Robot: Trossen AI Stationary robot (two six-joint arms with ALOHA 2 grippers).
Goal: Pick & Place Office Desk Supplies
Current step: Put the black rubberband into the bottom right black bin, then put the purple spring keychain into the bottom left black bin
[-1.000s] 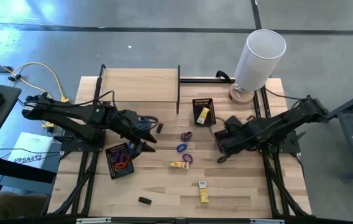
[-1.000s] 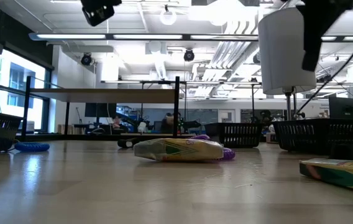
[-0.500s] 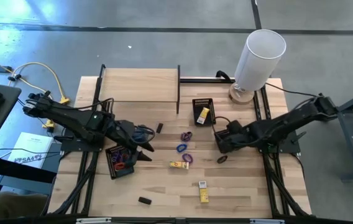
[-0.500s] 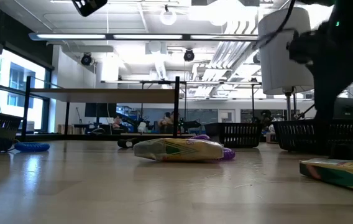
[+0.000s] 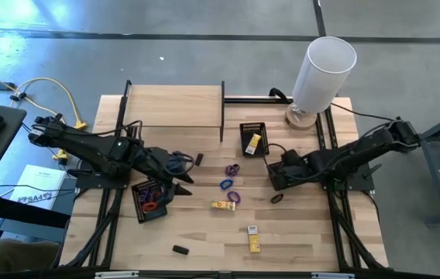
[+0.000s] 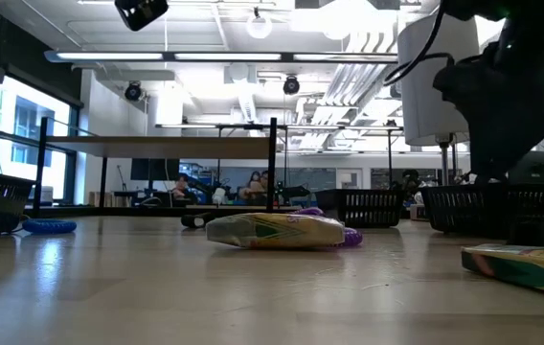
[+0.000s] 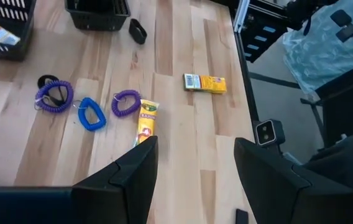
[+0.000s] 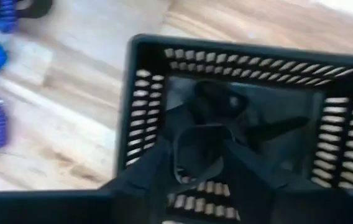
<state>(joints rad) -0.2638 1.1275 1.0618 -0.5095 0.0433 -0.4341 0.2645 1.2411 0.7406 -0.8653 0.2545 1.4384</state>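
Note:
My right gripper (image 8: 196, 163) points down into a black mesh tray (image 8: 344, 118) at the table's right (image 5: 271, 183). Its fingers stand apart, with a thin black loop (image 8: 195, 152) between their tips. My left gripper (image 7: 195, 152) hangs open and empty above the table beside the left mesh tray (image 5: 149, 200), which holds coloured loops. On the wood lie two purple loops (image 7: 54, 96) (image 7: 125, 103), a blue loop (image 7: 91, 114), two yellow packets (image 7: 145, 121) (image 7: 205, 83), a black loop (image 5: 277, 198) and two black blocks (image 5: 180, 249) (image 5: 199, 159). My right gripper comes from above, with the black loop (image 8: 183, 163) between its fingertips inside the tray. I cannot tell whether the fingers touch the loop or whether it lies on the tray's floor.
A third mesh tray (image 5: 253, 138) with a yellow packet stands at the middle back. The tall white cylinder (image 5: 322, 71) stands at the back right. A raised wooden board (image 5: 175, 106) covers the back left. Bare wood lies along the near edge.
My right gripper has gone down over the right mesh tray and now points steeply into it.

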